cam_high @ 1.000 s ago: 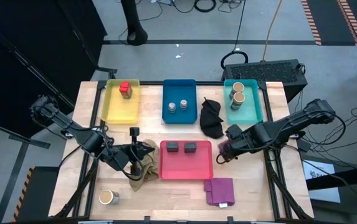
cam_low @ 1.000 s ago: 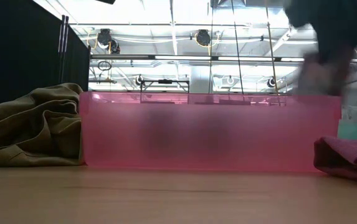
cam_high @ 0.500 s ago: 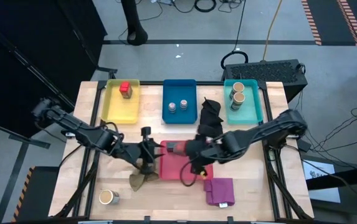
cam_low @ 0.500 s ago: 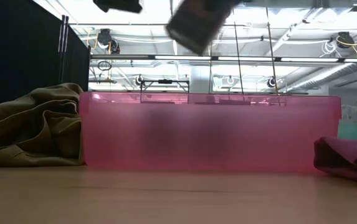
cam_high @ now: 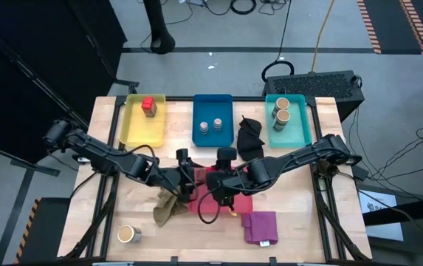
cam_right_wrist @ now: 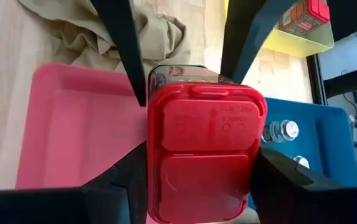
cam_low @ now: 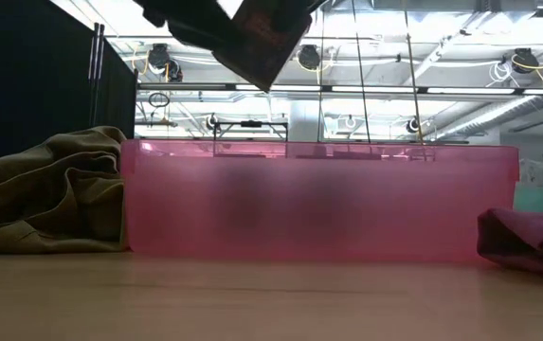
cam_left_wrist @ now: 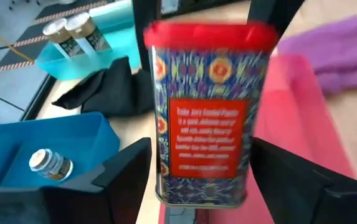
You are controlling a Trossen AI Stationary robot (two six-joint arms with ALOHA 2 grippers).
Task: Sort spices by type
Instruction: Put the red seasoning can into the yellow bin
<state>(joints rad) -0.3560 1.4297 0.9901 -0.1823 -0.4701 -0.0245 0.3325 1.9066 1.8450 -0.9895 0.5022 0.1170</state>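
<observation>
fingers (cam_left_wrist: 123, 175) of the left gripper (cam_high: 187, 174) are standing apart from the tin (cam_left_wrist: 206, 118), a clear gap showing on each side of it, so they are gripping nothing. the tin is sitting right between them, its long axis running along the two fingers and its red lid pointing away from them, towards the other arm.

fingers (cam_right_wrist: 130, 182) of the right gripper (cam_high: 224, 177) are pressing on the tin's two sides up at the lid end, about half closed, and that grip is carrying it. so the right arm is the one holding it, and both grippers are meeting nose to nose above the pink tray (cam_right_wrist: 60, 124), with the tin hanging clear of the tray floor.

the tin is looking like a tall box with squared sides: a red plastic lid in two flaps, blue patterned walls and a red label panel with pale lettering. it is looking rigid and smooth, so a side grip should hold as long as it is squeezing squarely.

its match, a red tin (cam_high: 148, 106), is waiting in the yellow tray (cam_high: 131, 127), well away from both sets of fingers, on the left arm's side.
</observation>
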